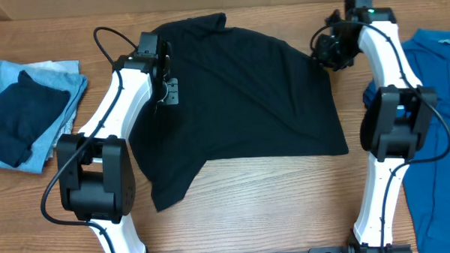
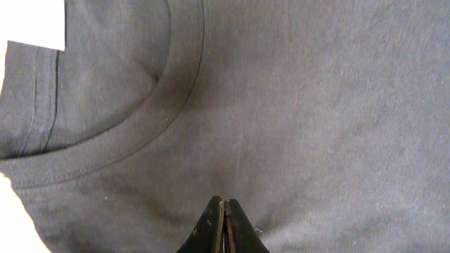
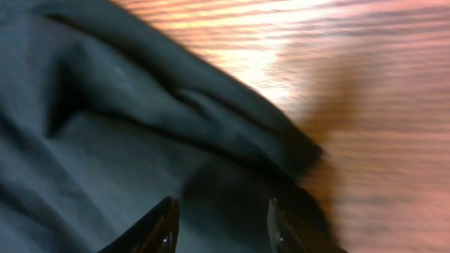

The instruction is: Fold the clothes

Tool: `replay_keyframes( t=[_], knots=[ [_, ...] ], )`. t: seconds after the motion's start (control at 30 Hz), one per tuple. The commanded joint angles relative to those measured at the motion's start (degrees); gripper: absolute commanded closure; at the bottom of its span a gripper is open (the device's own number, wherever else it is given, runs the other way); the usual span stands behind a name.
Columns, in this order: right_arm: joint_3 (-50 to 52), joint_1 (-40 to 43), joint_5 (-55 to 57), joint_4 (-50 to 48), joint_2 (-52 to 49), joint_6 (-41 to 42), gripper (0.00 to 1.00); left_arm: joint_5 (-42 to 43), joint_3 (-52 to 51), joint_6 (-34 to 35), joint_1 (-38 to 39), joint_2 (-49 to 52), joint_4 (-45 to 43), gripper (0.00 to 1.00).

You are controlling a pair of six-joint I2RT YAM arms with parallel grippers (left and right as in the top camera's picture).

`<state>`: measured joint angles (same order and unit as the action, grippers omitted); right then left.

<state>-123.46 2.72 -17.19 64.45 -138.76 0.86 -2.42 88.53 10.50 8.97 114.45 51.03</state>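
Note:
The clothes are a large black shirt (image 1: 246, 96) spread over the middle of the table and a bright blue shirt (image 1: 438, 111) at the right edge. My left gripper (image 1: 168, 89) is at the black shirt's left side. In the left wrist view it (image 2: 223, 205) is shut, tips down above flat black cloth just below the collar (image 2: 119, 133); a white label (image 2: 31, 24) shows top left. My right gripper (image 1: 330, 54) is at the shirt's upper right edge. In the blurred right wrist view it (image 3: 221, 212) stands open over a bunched black hem (image 3: 232, 119), holding nothing.
A folded stack, a dark navy garment (image 1: 18, 115) on a light blue one (image 1: 62, 83), lies at the far left. Bare wooden table (image 1: 288, 207) shows in front of the black shirt and beyond its upper right edge.

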Motion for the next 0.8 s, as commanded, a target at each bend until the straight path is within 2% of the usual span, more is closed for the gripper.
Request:
replay_keyframes(
  t=[0.0,0.17,0.33,0.4,0.47,0.63,0.77],
  knots=[
    [-0.3,-1.2,-6.1,-3.1,-0.2,-1.4,0.52,-0.6,0.0,-0.9,0.0,-0.4,0.2,0.96],
    [-0.3,-3.1,-9.1,1.6,-0.3,-2.0,0.52,-0.8,0.0,-1.2,0.0,-0.4,0.5,0.94],
    [-0.3,-6.7,-9.9,9.3,-0.4,-11.6,0.57,-0.8,0.0,-1.2,0.0,-0.4,0.5,0.91],
    [-0.3,-7.9,-6.5,9.5,-0.5,-11.8,0.60,-0.8,0.0,-1.1,0.0,-0.4,0.5,0.91],
    [-1.2,-7.5,-7.3,6.3,0.0,-9.7,0.61,-0.8,0.0,-1.4,0.0,-0.4,0.8,0.91],
    [-6.8,-1.6,-6.4,5.5,0.2,1.7,0.60,-1.0,0.0,-1.3,0.0,-0.4,1.1,0.90],
    [-4.5,0.0,3.8,4.3,0.2,5.1,0.60,-1.0,0.0,-1.3,0.0,-0.4,1.1,0.89]
  ],
)
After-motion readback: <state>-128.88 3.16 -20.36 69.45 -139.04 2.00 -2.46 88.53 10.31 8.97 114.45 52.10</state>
